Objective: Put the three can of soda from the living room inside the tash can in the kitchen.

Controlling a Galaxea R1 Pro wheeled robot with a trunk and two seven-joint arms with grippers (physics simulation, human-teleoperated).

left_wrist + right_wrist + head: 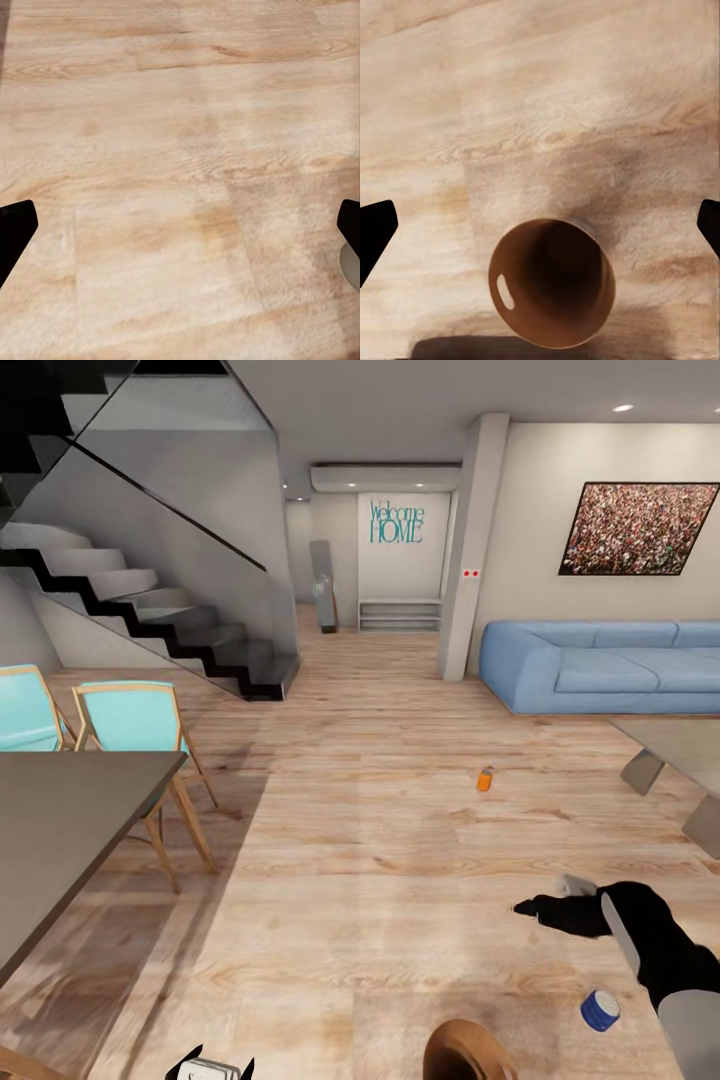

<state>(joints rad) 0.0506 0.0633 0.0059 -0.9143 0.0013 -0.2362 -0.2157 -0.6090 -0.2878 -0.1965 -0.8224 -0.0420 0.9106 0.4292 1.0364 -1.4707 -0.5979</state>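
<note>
In the head view an orange soda can (485, 779) stands upright on the wooden floor (380, 860) in front of the light-blue sofa (610, 665), and a dark blue can (600, 1009) lies near the right arm, with the copper-brown inside of the trash can (468, 1053) at the lower edge; the right gripper (535, 908) reaches out low over the boards, apparently with a silvery thing against it (too small to tell what). The right wrist view looks down into the trash can (552, 281), its fingers (376, 232) spread wide apart; the left gripper (180, 232) is likewise splayed over bare boards.
</note>
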